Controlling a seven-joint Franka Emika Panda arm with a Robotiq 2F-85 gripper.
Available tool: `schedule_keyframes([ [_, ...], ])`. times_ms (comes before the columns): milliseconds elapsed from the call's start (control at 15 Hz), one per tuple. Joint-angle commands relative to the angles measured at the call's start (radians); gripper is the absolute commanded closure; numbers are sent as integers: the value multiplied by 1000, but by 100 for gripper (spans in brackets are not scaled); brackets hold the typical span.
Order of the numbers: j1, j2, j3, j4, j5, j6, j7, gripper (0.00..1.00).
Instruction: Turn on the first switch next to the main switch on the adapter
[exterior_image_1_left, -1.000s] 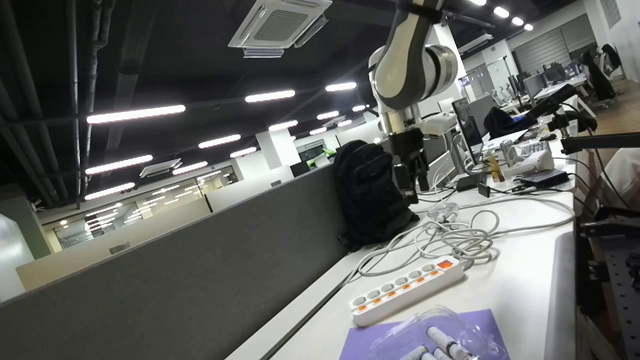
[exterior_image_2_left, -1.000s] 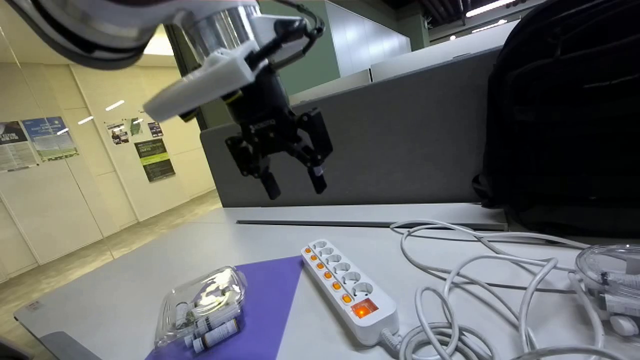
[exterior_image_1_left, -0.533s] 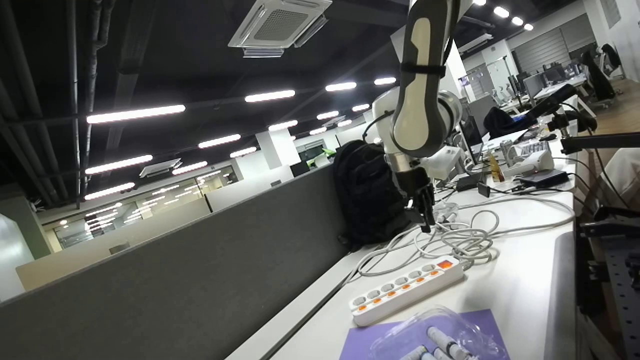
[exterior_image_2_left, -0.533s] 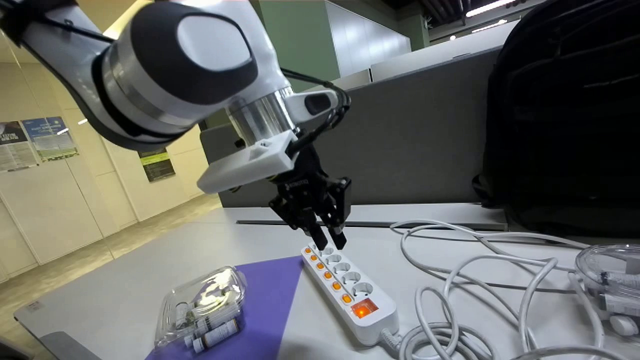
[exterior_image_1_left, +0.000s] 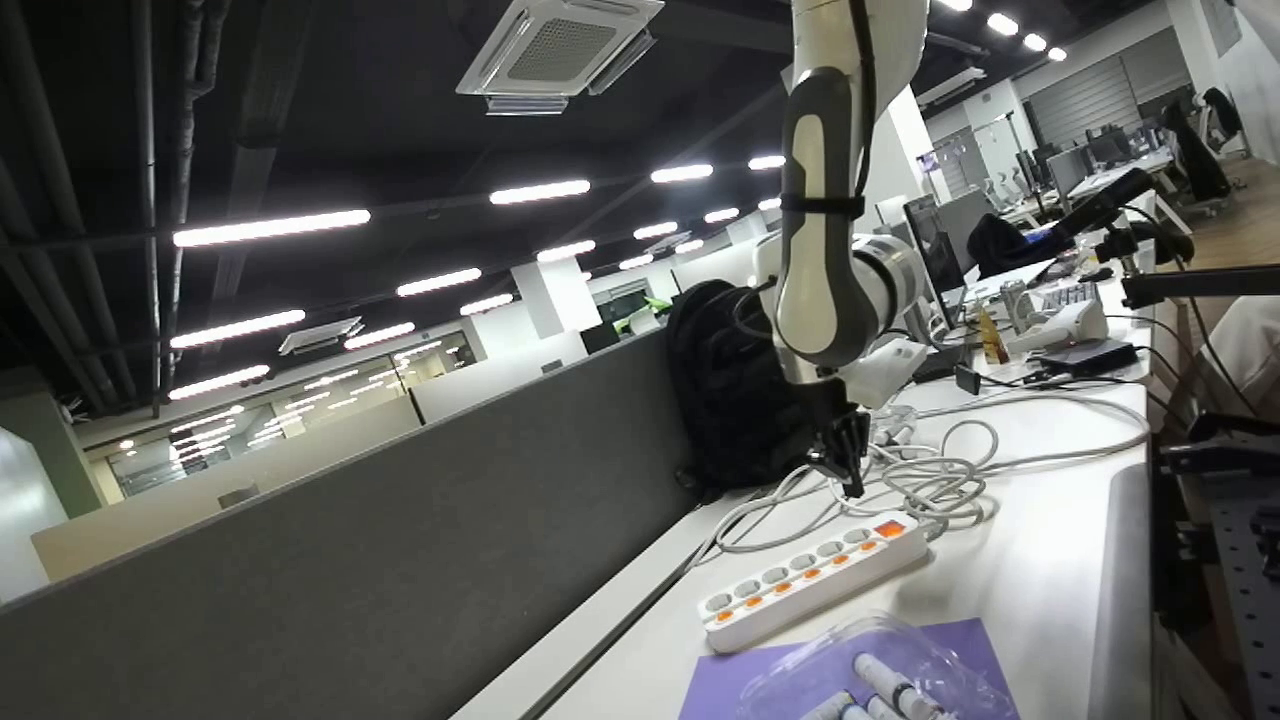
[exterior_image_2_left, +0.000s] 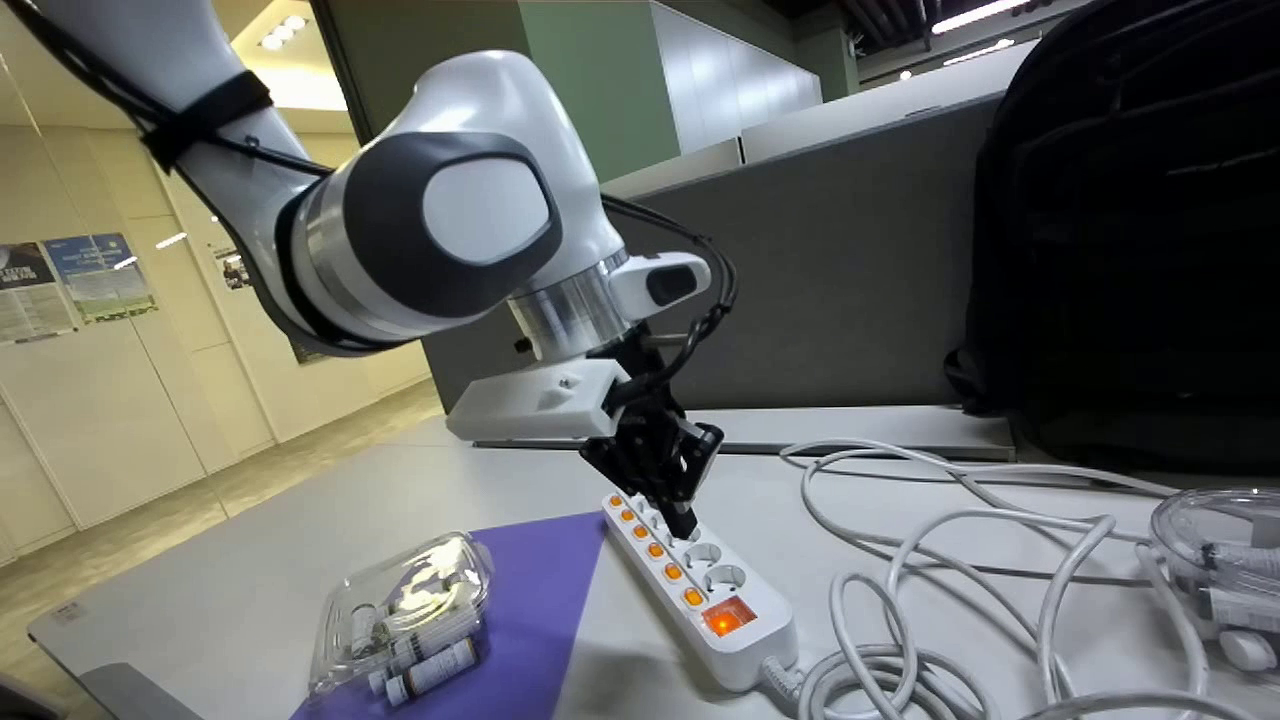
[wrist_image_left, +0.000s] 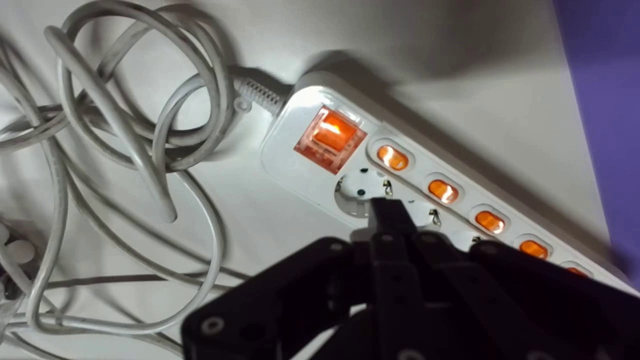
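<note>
Wrist view shows the claw (wrist_image_left: 392, 214) at lower middle, closed and holding nothing, lower in the frame than the first orange switch (wrist_image_left: 392, 158) of the adapter (wrist_image_left: 419, 174).

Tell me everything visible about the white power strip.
The power strip is long, white and plastic-looking, face up on the table, one end near the purple sheet. Six round sockets run beside six small orange switches; a white cord enters beside the larger, apparently lit main switch. The gripper hangs above, seemingly not touching.
</note>
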Motion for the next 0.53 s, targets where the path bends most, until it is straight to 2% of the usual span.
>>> schedule_keyframes([
  [0,-17,74,42,43,101,14,-29,100],
  [67,6,36,13,12,68,7,-20,99],
  [267,4,71,27,28,90,15,-23,99],
  [400,37,75,-18,33,46,28,7,100],
  [467,38,86,-19,39,49,24,4,100],
])
